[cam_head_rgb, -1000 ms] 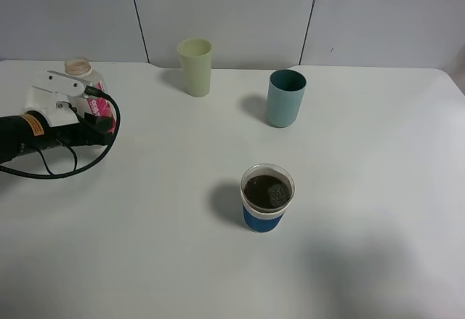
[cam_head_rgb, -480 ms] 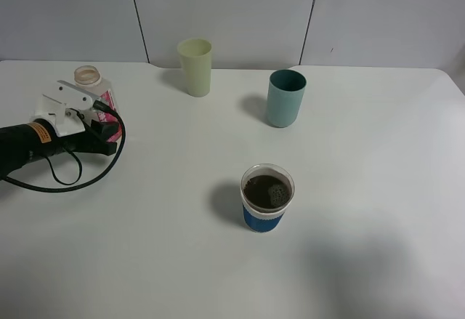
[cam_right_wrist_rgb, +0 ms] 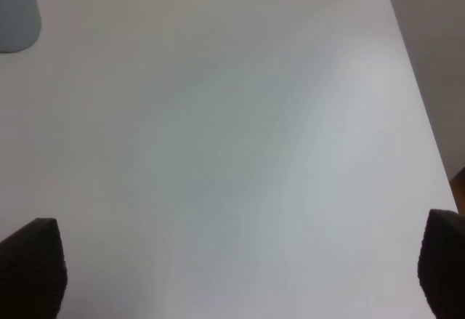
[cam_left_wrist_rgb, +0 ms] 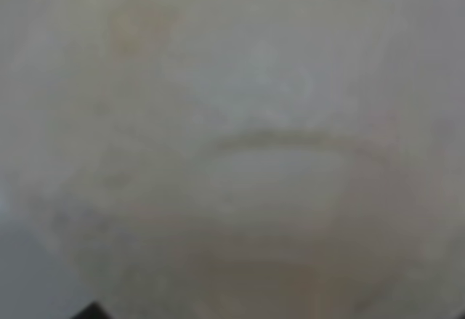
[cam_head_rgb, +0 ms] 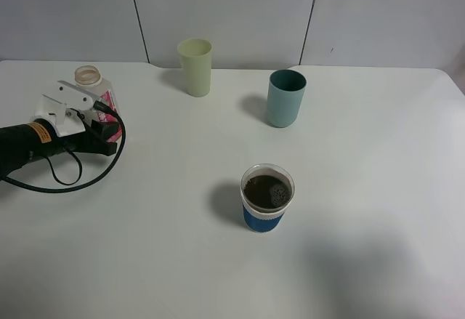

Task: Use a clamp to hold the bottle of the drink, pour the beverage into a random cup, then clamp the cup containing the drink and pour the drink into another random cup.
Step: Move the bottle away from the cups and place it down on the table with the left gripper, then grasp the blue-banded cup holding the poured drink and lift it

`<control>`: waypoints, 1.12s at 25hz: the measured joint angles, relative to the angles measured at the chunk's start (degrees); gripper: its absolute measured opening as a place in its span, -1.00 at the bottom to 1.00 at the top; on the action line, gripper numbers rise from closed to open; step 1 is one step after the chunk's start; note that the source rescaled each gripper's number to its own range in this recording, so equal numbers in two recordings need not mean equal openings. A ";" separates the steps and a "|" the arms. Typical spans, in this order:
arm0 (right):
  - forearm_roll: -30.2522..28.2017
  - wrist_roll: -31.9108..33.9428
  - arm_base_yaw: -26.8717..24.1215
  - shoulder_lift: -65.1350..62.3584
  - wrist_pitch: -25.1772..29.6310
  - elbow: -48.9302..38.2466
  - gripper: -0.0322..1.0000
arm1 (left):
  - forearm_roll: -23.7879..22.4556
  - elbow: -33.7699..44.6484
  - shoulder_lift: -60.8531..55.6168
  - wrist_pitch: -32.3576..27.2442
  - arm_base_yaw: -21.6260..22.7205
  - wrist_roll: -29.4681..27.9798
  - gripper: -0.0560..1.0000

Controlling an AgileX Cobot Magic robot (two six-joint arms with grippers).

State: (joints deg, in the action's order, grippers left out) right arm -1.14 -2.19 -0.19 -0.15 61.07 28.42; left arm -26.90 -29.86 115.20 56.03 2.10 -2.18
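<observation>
The bottle (cam_head_rgb: 88,76) stands upright at the far left of the table, its pink-red label facing forward. My left gripper (cam_head_rgb: 81,108) is shut on its body, dark jaws on either side. The left wrist view is a pale blur of the bottle (cam_left_wrist_rgb: 240,152) pressed close. The short cup with the blue band (cam_head_rgb: 267,206) sits near the middle front, and the dark brown beverage (cam_head_rgb: 267,190) nearly fills it. Behind it stands the teal tumbler (cam_head_rgb: 285,98). My right gripper (cam_right_wrist_rgb: 236,268) is open over bare table, and the teal tumbler (cam_right_wrist_rgb: 14,14) shows at the picture's edge.
A pale yellow-green tumbler (cam_head_rgb: 195,66) stands at the back, left of the teal one. A black cable (cam_head_rgb: 80,181) loops from the left arm onto the white table (cam_head_rgb: 363,159). The table's right edge (cam_right_wrist_rgb: 418,94) shows in the right wrist view.
A second ago the left gripper and bottle sat a little further left and back. They shifted slightly right and forward, then stayed still. The cups have not moved.
</observation>
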 joint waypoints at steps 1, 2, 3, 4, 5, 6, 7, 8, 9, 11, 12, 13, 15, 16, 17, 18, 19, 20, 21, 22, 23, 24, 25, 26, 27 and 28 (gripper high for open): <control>0.00 0.00 0.00 0.00 0.00 0.00 0.80 | 0.00 0.00 0.00 0.00 0.00 0.02 -0.89; 0.00 0.00 0.00 0.00 0.00 0.00 0.80 | 0.00 0.00 0.00 0.00 0.00 0.02 -0.89; 0.00 0.00 0.00 0.00 0.00 0.00 0.80 | 0.00 0.00 0.00 0.00 0.00 0.07 -0.79; 0.00 0.00 0.00 0.00 0.00 0.00 0.80 | 0.00 0.00 0.00 0.00 0.00 0.07 -0.59; 0.00 0.00 0.00 0.00 0.00 0.00 0.80 | 0.00 0.00 0.11 0.00 0.00 0.07 -0.30; 0.00 0.00 0.00 0.00 0.00 0.00 0.80 | -0.05 0.00 0.16 0.00 0.00 0.07 -0.01; 0.00 0.00 0.00 0.00 0.00 0.00 0.80 | -0.05 0.00 0.17 -0.05 0.00 -0.13 0.35; 0.00 0.00 0.00 0.00 0.00 0.00 0.80 | -0.05 0.00 0.17 -0.05 0.00 -0.50 0.64; 0.00 0.00 0.00 0.00 0.00 0.00 0.80 | -0.05 0.00 0.17 -0.05 0.00 -1.30 0.82; 0.00 0.00 0.00 0.00 0.00 0.00 0.80 | -0.05 0.00 0.17 -0.05 0.00 -2.04 0.97; 0.00 0.00 0.00 0.00 0.00 0.00 0.80 | -0.05 0.00 0.17 -0.05 0.00 -2.22 1.00; 0.00 0.00 0.00 0.00 0.00 0.00 0.80 | -0.05 0.00 0.17 -0.05 0.00 -2.34 1.00; 0.00 0.00 0.00 0.00 0.00 0.00 0.80 | -0.05 0.08 -0.31 -0.18 0.00 -2.39 1.00; 0.00 0.00 0.00 0.00 0.00 0.00 0.80 | -0.05 0.08 -0.31 -0.18 0.00 -2.39 1.00; 0.00 0.00 0.00 0.00 0.00 0.00 0.80 | -0.05 0.17 -0.67 -0.25 0.00 -2.44 1.00; 0.00 0.00 0.00 0.00 0.00 0.00 0.80 | -0.05 0.39 -1.22 -0.25 0.00 -2.54 1.00; 0.00 0.00 0.00 0.00 0.00 0.00 0.80 | -0.05 0.61 -1.87 -0.25 0.00 -2.54 1.00; 0.00 0.00 0.00 0.00 0.00 0.00 0.80 | 0.00 1.08 -2.56 -0.25 0.00 -2.54 1.00; 0.00 0.00 0.00 0.00 0.00 0.00 0.80 | 0.20 1.72 -3.43 -0.25 0.00 -2.54 1.00; 0.00 0.00 0.00 0.00 0.00 0.00 0.80 | 0.74 2.53 -4.34 -0.25 0.00 -2.54 1.00; 0.00 0.00 0.00 0.00 0.00 0.00 0.80 | 1.38 3.38 -5.39 -0.25 0.00 -2.54 1.00; 0.00 0.00 0.00 0.00 0.00 0.00 0.80 | 3.20 5.97 -7.74 -0.30 0.00 -2.54 1.00; 0.00 0.00 0.00 0.00 0.00 0.00 0.80 | 4.00 7.49 -9.21 -0.30 0.00 -2.54 1.00; 0.00 0.00 0.00 0.00 0.00 0.00 0.80 | 4.85 8.84 -10.55 -0.30 0.00 -2.54 1.00; 0.00 0.00 0.00 0.00 0.00 0.00 0.80 | 4.85 8.84 -10.55 -0.30 0.00 -2.54 1.00; 0.00 0.00 0.00 0.00 0.00 0.00 0.80 | 6.04 10.47 -12.24 -0.30 0.00 -2.54 1.00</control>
State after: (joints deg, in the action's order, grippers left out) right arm -1.14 -2.19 -0.19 -0.15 61.07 28.42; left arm -20.86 -19.39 102.97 55.73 2.10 -4.72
